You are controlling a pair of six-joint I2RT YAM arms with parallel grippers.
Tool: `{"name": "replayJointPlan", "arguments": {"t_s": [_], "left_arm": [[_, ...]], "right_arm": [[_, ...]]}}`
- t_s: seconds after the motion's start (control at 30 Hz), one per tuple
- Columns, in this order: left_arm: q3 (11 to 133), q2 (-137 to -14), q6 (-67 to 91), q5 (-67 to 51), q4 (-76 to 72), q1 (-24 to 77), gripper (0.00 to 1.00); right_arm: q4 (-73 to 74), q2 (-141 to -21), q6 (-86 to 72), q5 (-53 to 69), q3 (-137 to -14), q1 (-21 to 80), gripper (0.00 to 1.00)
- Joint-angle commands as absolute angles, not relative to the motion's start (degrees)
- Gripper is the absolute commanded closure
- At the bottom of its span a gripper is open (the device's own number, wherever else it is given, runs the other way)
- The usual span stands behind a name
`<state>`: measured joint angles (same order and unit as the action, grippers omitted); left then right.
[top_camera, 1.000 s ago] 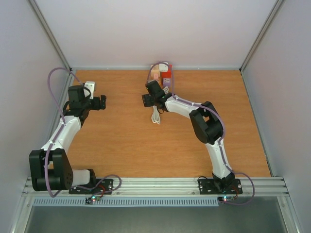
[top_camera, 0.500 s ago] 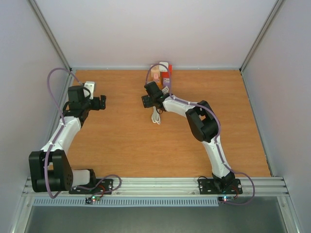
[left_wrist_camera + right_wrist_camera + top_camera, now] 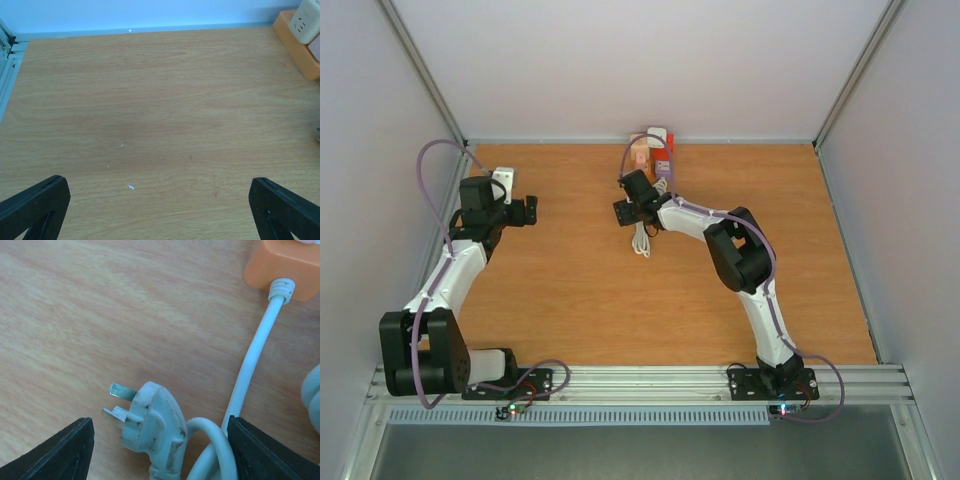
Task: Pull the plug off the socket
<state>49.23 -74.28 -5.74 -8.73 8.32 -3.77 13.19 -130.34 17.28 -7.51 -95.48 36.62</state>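
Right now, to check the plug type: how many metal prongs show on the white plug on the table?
2. In the right wrist view both point left from the white plug: an upper prong and a lower prong. A third may be hidden under the plug.

The left arm (image 3: 450, 275) rises from its base at the near left corner, folds at the elbow and reaches forward along the left side. The left claw (image 3: 525, 211) points to the right, jaws spread wide, and its black fingers (image 3: 35, 205) show at the bottom corners of the wrist view. The right arm (image 3: 760, 300) stretches from the near right base toward the far middle, elbow bent, forearm angled left. The right claw (image 3: 632, 210) tips downward, jaws apart, gripping nothing.
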Motion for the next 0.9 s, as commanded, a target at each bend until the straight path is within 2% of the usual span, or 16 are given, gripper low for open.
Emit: {"name": "replayJointPlan", "arguments": {"t_s": [0.0,0.47,0.87], "left_arm": [[48.77,-74.00,-5.15,-7.83,4.51,-3.46,0.00],[49.00,-74.26,-5.32,-7.46,4.76,-3.47,0.00],[49.37,-74.31,-5.45,-8.10,5.39,-3.47,0.00]], "right_arm": [[18.39,-127.92,18.94,-1.21,-90.71,37.02,0.27],[16.52,-114.46,29.49,8.97,-71.84,37.11,0.31],[18.06,-100.44,35.62,9.05,-56.38,36.87,0.32]]}}
